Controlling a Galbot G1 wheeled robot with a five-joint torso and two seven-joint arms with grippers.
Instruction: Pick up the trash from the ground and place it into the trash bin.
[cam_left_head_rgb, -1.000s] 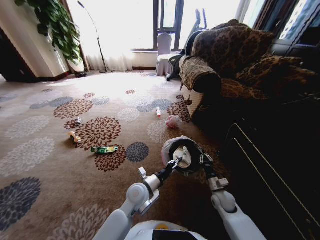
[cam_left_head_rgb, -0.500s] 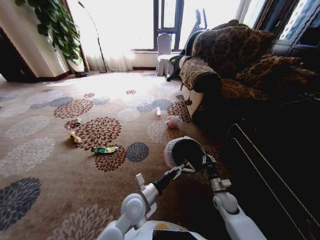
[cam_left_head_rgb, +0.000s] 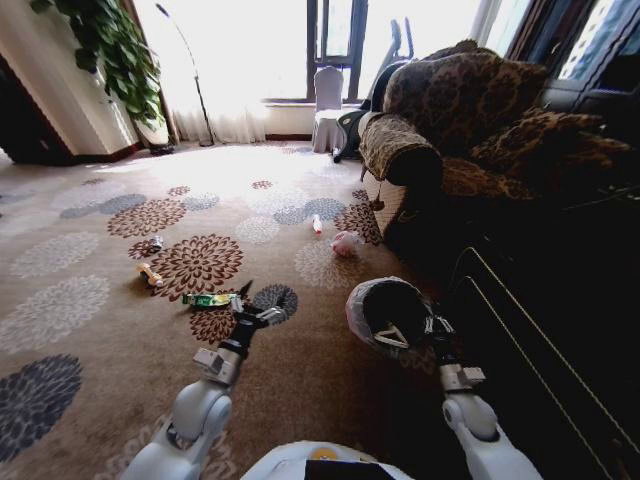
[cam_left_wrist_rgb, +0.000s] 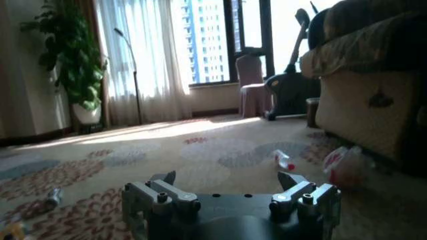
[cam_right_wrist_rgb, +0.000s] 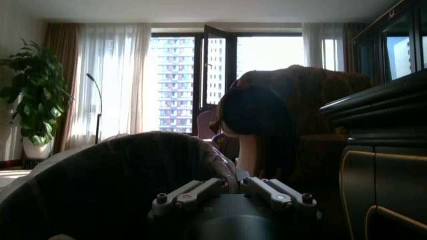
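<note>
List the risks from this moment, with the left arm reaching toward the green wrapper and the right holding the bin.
1. The left end effector, open, sits beside the green wrapper; the wrapper lies flat on the carpet, so the fingers may slide over it or snag the pile.
2. The right end effector grips only the trash bin rim; the tilted bin could slip or spill.

The carpet floor (cam_left_head_rgb: 120, 330) is wide open around the green wrapper (cam_left_head_rgb: 209, 299), so the spread left pincer (cam_left_head_rgb: 257, 305) has room beside it. On the right, the big sofa (cam_left_head_rgb: 470, 130) and a dark cabinet (cam_left_head_rgb: 560, 330) block the way, with the trash bin (cam_left_head_rgb: 388, 312) close against them.
</note>
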